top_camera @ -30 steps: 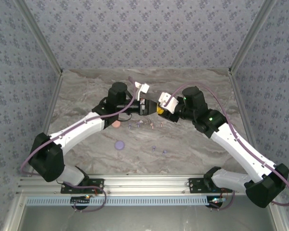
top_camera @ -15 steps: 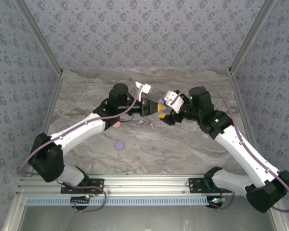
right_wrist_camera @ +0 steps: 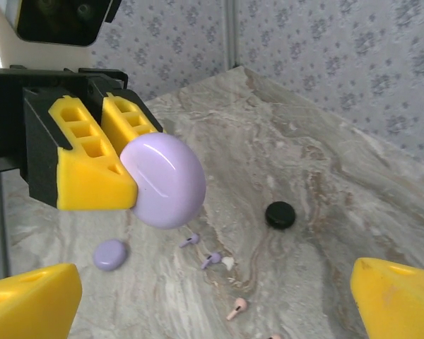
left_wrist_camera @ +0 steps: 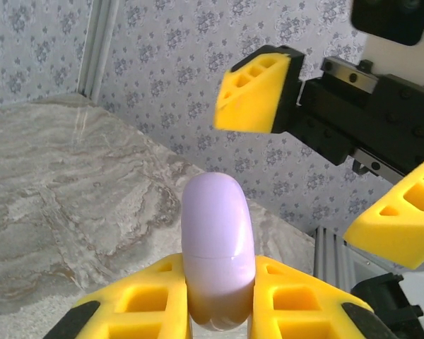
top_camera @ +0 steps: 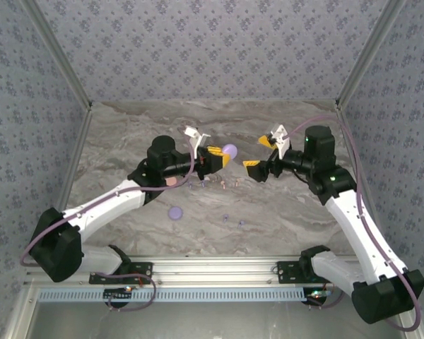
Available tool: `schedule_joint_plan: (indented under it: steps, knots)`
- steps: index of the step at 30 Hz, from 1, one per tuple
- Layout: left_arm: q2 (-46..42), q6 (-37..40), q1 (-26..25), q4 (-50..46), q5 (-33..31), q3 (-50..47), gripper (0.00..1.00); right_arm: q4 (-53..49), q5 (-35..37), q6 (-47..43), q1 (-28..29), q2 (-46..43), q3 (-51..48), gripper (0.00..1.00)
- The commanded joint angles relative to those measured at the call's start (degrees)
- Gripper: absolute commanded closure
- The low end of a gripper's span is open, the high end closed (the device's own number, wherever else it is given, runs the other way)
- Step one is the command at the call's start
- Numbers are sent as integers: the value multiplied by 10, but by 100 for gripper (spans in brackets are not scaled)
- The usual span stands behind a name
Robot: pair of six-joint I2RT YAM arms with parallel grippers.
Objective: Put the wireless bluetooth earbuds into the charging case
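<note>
Since a second ago the right gripper [top_camera: 260,152] has drawn back from the left gripper [top_camera: 222,157] toward the right edge of the tabletop [top_camera: 297,205]. Its yellow fingers now stand spread wide, with nothing between them. The two grippers met before; now they are apart, though still near, and they face each other.

The left gripper is pinching the lilac charging case [left_wrist_camera: 219,247]. The case stands on its edge between the two yellow pads, closed, and its round shell reaches out past the fingertips. It hangs in the air above the middle of the tabletop, a little toward the far edge.

The earbuds [right_wrist_camera: 212,260], lilac ones and pinkish ones, lie loose on the marble below, scattered around the middle of the tabletop. A lilac disc [right_wrist_camera: 111,254] lies beside them, more toward the near edge and the left. A black disc [right_wrist_camera: 280,215] lies apart from the earbuds.
</note>
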Motion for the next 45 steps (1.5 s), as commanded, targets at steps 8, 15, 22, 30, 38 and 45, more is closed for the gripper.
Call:
schedule_joint_plan:
  steps: [8, 15, 22, 30, 38, 45]
  knots:
    - [-24, 76, -12, 37, 20, -8, 98, 51, -1, 41, 24, 52, 41, 4]
    - [-23, 90, -15, 27, 27, -5, 100, 46, 15, 46, 23, 80, 66, 10]
    - [-21, 93, -17, 26, 30, -3, 100, 34, 24, 45, 23, 106, 88, 10]
    - [-22, 101, -20, 19, 25, -1, 100, 25, 28, 51, 22, 123, 101, 11]
    - [-39, 125, -21, 8, -20, -25, 100, -2, 25, 102, -14, 62, 96, 11]
    - [-92, 160, -21, 43, -63, -85, 100, -146, 101, 154, -21, 22, 48, 17]
